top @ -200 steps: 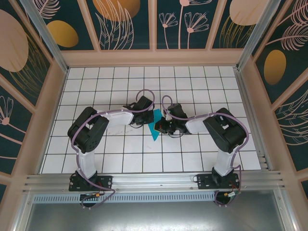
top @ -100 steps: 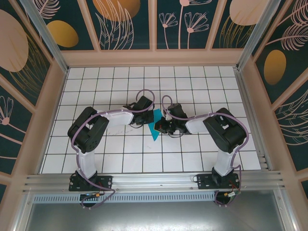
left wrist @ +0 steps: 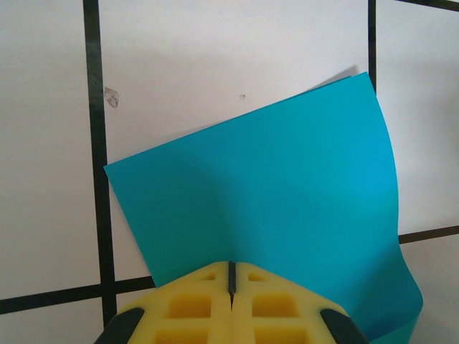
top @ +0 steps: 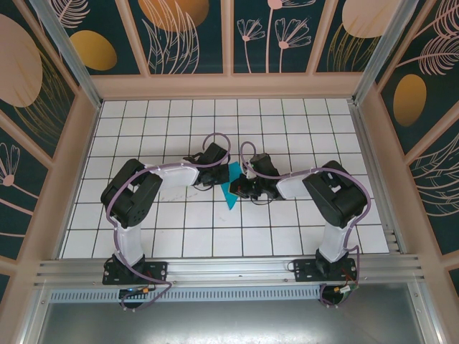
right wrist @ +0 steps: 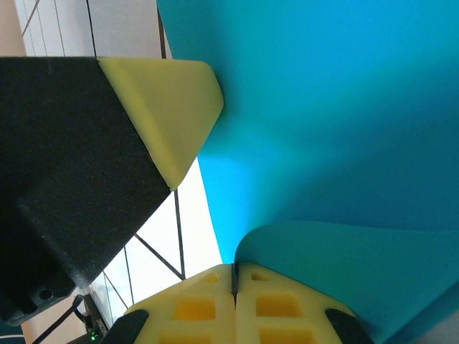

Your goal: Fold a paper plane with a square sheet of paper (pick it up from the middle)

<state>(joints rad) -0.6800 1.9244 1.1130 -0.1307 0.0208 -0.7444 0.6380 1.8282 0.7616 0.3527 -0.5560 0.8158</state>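
Observation:
The square sheet of paper is a teal, partly folded shape on the white grid table, between my two grippers. My left gripper is shut. In the left wrist view its yellow fingertips rest on the sheet, hiding its near edge; the sheet's far corner lifts slightly. My right gripper is shut on a curled flap of the paper that bends up out of the jaw seam. The left gripper's fingertip touches the sheet's edge in the right wrist view.
Wooden walls and a back ledge enclose the tiled table. An aluminium rail with both arm bases runs along the near edge. The arms' elbows stick out to either side.

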